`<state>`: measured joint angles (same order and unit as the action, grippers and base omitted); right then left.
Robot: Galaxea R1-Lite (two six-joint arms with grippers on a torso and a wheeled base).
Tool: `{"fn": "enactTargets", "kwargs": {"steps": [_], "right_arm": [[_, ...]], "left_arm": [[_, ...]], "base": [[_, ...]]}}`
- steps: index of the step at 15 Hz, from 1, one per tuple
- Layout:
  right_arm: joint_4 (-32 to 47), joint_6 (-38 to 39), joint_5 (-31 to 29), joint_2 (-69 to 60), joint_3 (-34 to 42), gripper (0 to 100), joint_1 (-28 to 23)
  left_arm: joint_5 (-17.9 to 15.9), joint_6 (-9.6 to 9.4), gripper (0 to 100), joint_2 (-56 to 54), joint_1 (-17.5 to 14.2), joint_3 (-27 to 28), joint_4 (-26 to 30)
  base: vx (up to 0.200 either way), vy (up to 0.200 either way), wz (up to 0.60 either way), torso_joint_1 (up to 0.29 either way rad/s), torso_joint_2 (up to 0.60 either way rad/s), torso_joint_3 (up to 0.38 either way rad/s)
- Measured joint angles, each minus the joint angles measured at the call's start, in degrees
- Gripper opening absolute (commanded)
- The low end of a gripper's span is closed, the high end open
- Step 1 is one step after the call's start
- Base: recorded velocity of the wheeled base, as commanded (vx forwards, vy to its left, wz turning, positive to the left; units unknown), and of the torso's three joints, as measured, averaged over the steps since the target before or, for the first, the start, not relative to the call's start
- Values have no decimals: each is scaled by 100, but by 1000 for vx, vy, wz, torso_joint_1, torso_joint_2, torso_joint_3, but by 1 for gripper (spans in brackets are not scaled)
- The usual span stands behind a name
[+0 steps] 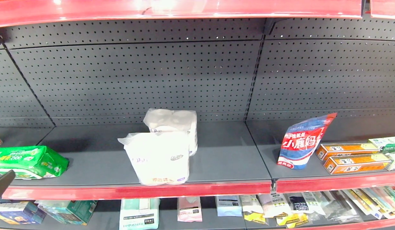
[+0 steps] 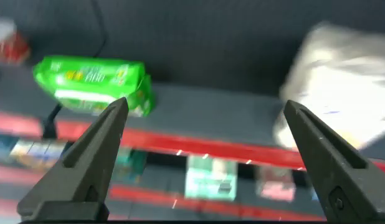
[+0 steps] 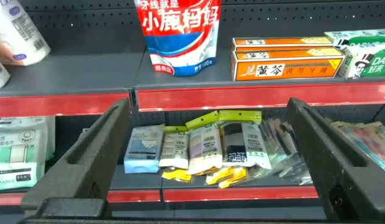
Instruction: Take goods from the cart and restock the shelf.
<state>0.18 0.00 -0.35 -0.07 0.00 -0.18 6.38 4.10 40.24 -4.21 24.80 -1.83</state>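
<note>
Two white packs of paper rolls stand mid-shelf, one (image 1: 159, 158) at the front edge and one (image 1: 173, 123) behind it. The grey shelf (image 1: 229, 156) has a red front lip. My left gripper (image 2: 206, 107) is open and holds nothing, in front of the shelf between the green pack (image 2: 93, 84) and a white pack (image 2: 342, 87). My right gripper (image 3: 209, 102) is open and holds nothing, facing the shelf lip below the blue and red pouch (image 3: 179, 34).
A green pack (image 1: 29, 161) lies at the shelf's left. The pouch (image 1: 302, 140) and orange boxes (image 1: 347, 148) stand at the right. The lower shelf holds boxes (image 1: 68, 209) and several flat packets (image 3: 205, 146). Bare shelf lies either side of the white packs.
</note>
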Motion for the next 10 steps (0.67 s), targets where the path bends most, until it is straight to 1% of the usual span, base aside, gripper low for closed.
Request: {"fn": "enactTargets", "kwargs": {"steps": [3,6,7,8,9,10], "right_arm": [[-2,0,0,0,0,100,0],[0,0,0,0,0,100,0],[-2,0,2,0,0,100,0],[0,0,0,0,0,100,0],[0,0,0,0,0,100,0],[0,0,0,0,0,100,0]], "left_arm": [[191,22,100,1734,-223,279,-139],[235,-18,100,2990,-265,369,-586],[235,-112,100,3291,-163,369,-794],[227,-284,100,3547,-17,364,-939],[224,-369,100,3740,79,349,-987],[229,-402,100,3922,160,340,-1068]], "base": [[0,0,0,0,0,0],[0,0,0,0,0,0],[0,0,0,0,0,0],[0,0,0,0,0,0],[0,0,0,0,0,0],[0,0,0,0,0,0]]}}
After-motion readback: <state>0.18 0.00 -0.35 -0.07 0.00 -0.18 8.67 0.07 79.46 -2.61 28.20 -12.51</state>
